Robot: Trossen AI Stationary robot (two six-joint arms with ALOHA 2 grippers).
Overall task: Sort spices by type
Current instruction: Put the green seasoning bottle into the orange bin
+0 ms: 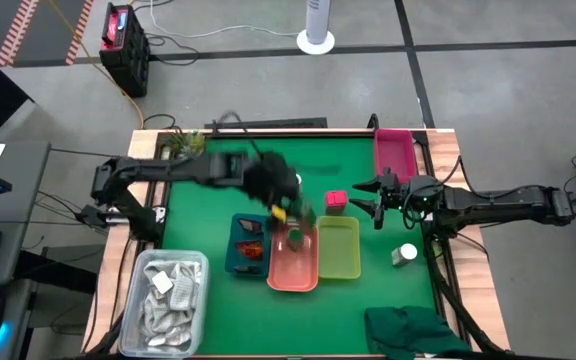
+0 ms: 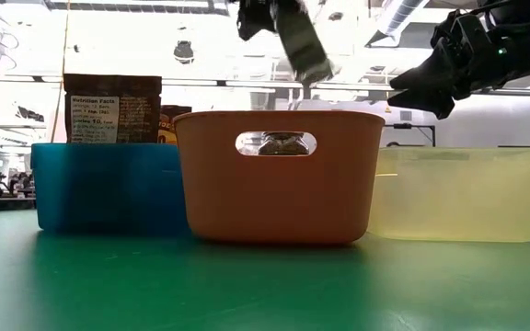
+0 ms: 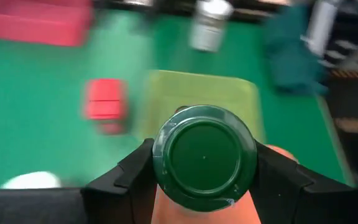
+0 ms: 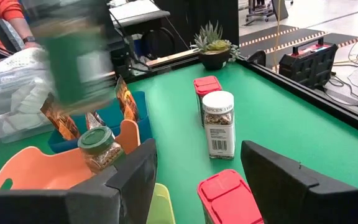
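Note:
My left gripper is over the orange tray, shut on a green-lidded jar, which shows blurred in the right wrist view. Another green-lidded jar stands inside the orange tray. Dark brown-orange packets stand in the blue tray. A white-lidded jar stands on the mat between two pink cube boxes. Another white-lidded jar stands near the table's right edge. My right gripper hovers open beside a pink box. My left gripper pinches the green-lidded jar between its two fingers, one on each side just below the lid's rim. The lid faces the wrist camera, so the fingers come from above. The jar is lifted clear above the orange tray.
A yellow-green tray sits right of the orange one, and a pink tray at the far right corner. A clear bin of white sachets stands near left, a green cloth near right, a potted plant at the far edge.

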